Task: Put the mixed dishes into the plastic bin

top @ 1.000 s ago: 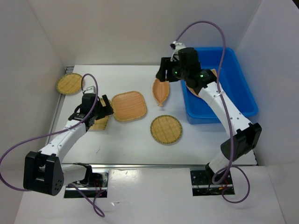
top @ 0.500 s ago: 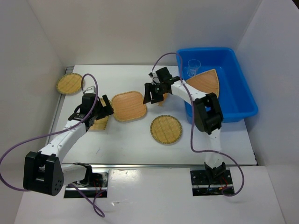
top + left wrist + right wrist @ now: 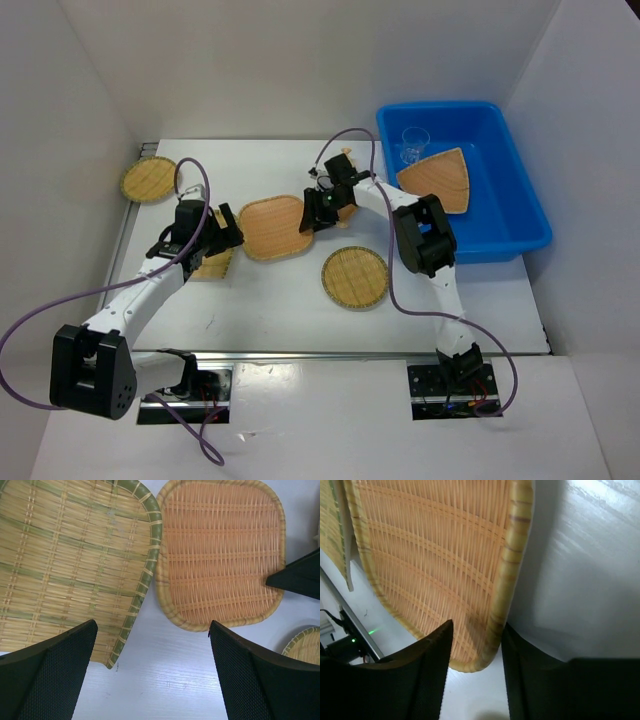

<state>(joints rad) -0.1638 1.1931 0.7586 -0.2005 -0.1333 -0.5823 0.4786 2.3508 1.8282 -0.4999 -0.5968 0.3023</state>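
Observation:
A rounded-square bamboo tray (image 3: 272, 228) lies flat mid-table. My right gripper (image 3: 318, 212) is low at its right edge. In the right wrist view the gripper (image 3: 477, 630) is open, its fingers straddling the tray's rim (image 3: 512, 575) without pinching it. My left gripper (image 3: 222, 232) is open and empty. It hovers over bare table between a green-rimmed tray (image 3: 65, 565) and the square tray (image 3: 220, 555). Round trays lie at the far left (image 3: 148, 178) and centre (image 3: 355, 277). The blue bin (image 3: 520, 215) holds a fan tray (image 3: 440, 178) and a clear cup (image 3: 415, 143). The leaf tray is hidden under my right arm.
White walls enclose the table on the left, back and right. The right arm's purple cable (image 3: 345, 135) loops above the table's centre. The left arm's cable (image 3: 190, 172) arcs near the far-left round tray. The bin stands against the right wall.
My right arm has swung left from over the bin and come down to the right edge of the rounded-square tray. The left arm has not moved.

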